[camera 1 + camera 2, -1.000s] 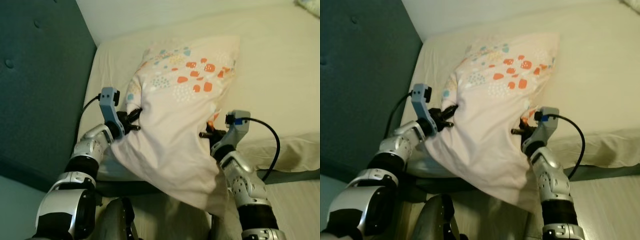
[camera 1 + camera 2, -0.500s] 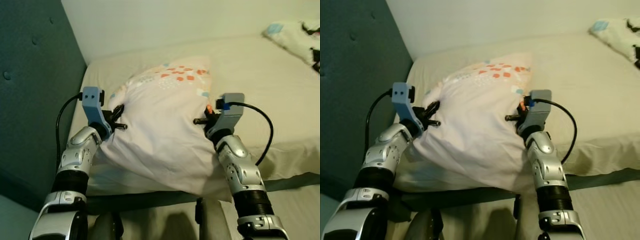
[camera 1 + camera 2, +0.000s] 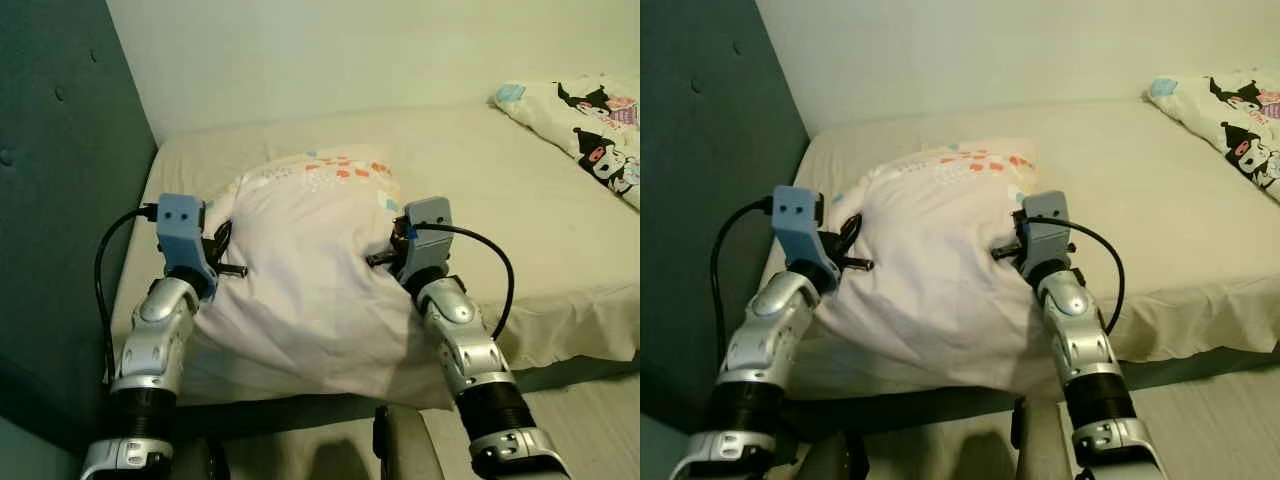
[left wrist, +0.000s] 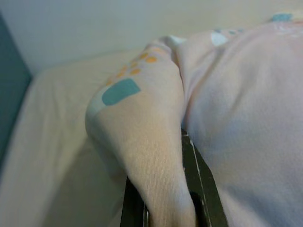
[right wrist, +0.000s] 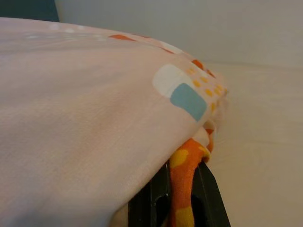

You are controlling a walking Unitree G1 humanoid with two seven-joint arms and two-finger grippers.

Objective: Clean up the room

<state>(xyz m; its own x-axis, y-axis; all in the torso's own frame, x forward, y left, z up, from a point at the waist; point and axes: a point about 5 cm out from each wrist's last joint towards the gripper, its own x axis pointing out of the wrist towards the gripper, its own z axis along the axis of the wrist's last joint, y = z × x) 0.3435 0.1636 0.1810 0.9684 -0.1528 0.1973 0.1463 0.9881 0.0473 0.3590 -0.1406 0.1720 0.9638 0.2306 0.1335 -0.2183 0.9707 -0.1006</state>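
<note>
Left eye view: both arms reach forward, left hand [image 3: 222,262] and right hand [image 3: 385,252] pinching the pillow [image 3: 305,270].

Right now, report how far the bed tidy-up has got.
Done: nothing looks finished yet. In hand: both grippers grip the pink pillow, the left gripper on one side and the right gripper on the other, holding it over the near corner of the bed. Left: set it down and straighten it; the cartoon pillow lies at the far side.

Head eyes look down at the bed [image 3: 560,230]; wrist cameras sit close against the pillow [image 4: 246,118].
</note>
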